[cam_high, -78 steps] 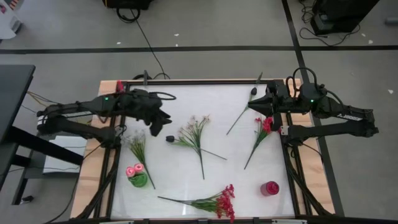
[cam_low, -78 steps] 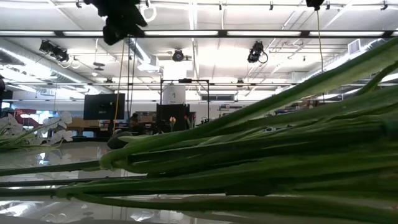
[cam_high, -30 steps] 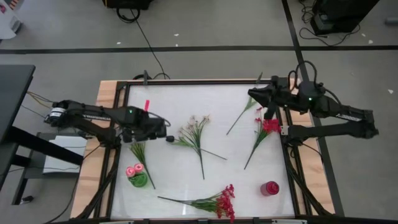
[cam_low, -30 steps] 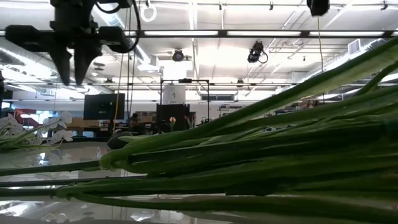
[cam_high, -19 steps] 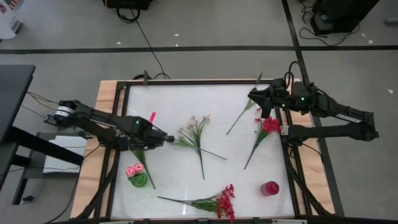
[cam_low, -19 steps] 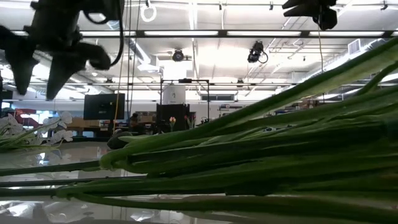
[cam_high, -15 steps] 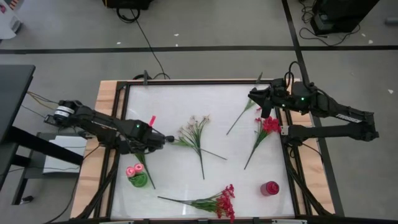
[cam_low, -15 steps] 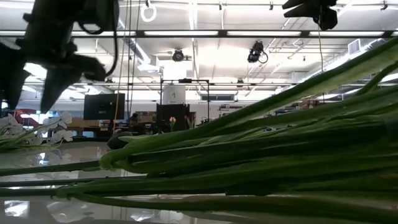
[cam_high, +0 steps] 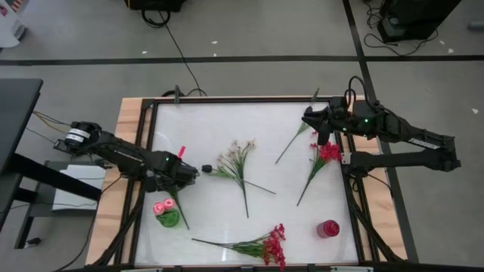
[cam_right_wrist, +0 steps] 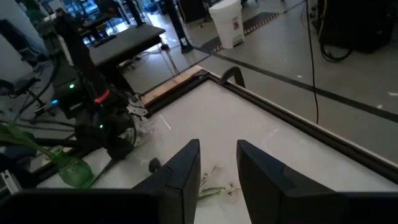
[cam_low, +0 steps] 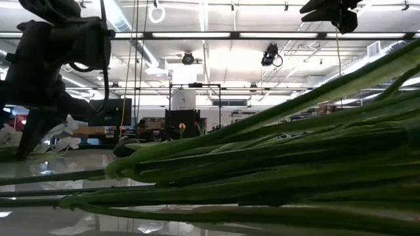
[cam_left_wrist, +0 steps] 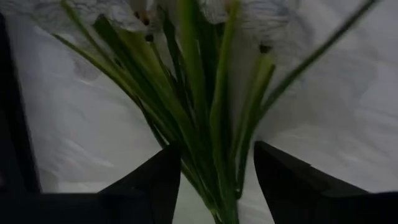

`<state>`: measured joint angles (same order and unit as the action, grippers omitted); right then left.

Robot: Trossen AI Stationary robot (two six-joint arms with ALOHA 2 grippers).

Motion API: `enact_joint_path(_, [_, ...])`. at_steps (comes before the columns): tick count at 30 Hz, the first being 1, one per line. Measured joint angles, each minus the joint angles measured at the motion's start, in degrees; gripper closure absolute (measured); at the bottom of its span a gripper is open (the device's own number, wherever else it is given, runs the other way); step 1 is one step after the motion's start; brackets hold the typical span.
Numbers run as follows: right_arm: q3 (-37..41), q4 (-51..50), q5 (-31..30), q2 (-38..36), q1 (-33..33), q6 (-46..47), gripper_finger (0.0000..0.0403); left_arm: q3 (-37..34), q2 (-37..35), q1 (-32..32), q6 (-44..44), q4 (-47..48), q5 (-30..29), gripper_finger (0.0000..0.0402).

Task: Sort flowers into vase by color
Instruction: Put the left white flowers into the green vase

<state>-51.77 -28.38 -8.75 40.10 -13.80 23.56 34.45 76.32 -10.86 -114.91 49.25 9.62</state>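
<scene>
The white small-blossom sprig lies flat near the table's left edge; its green stems run between the fingers of my open left gripper, which stands low over it, one finger on each side, no touch showing. Just nearer stands a green vase holding pink rosebuds. A pale sprig, a dark-budded stem, a red-blossom stem, a red spray and a red vase rest on the table. My right gripper hangs open, high over the far right.
A small dark object lies between the left gripper and the pale sprig. The black table frame runs close beside the left gripper. In the low view, thick green stems fill the foreground. The white tabletop is bare toward the far edge.
My left gripper has moved toward the table's near-left and come down over the white sprig, staying open, its fingers now astride the stems. The flowers and vases lie as before.
</scene>
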Motion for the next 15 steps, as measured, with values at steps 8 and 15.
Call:
enact_joint_path(8, [0.0,0.01,1.77,0.02,0.0,0.75,0.0288,-0.54,-0.03,0.05,1.34,-1.15,0.13,0.0276])
enact_joint_path(15, [0.0,0.52,0.9,0.02,0.01,3.24,0.0288,-0.61,0.02,0.03,2.58,-4.06,-1.6,0.0342])
